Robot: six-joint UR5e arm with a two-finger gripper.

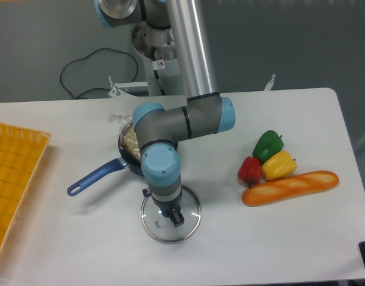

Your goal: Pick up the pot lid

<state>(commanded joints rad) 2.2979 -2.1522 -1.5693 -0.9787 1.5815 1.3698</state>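
A round, clear pot lid (183,230) with a metal rim and a blue knob (166,212) is seen at the near part of the white table (290,244), left of the middle; whether its rim is touching the tabletop cannot be told. Above it, the dark 2-finger gripper (163,208) is pointed downward, and the far part of the lid is partly covered by it. The knob is seen between the 2 fingers, which are parted across it on a slant; whether it is clasped by them cannot be told from this view. The gripper is carried by the blue-grey UR5e arm (163,161), which is reached in from the far side.

Farther left, a black round pan (124,156) is partly hidden by the arm, with a brownish item (130,143) inside; its long blue handle (93,179) is pointed left and toward the near side. At the left edge, a yellow-orange crate (18,173) is cut off by the frame.

On the right, 3 peppers are grouped: a green pepper (268,146) is placed farthest, a yellow pepper (279,166) nearer, and a red pepper (250,171) to the left of the yellow. Just nearer than these, a long orange-brown loaf (293,187) is laid lengthwise, its right end slightly farther away.
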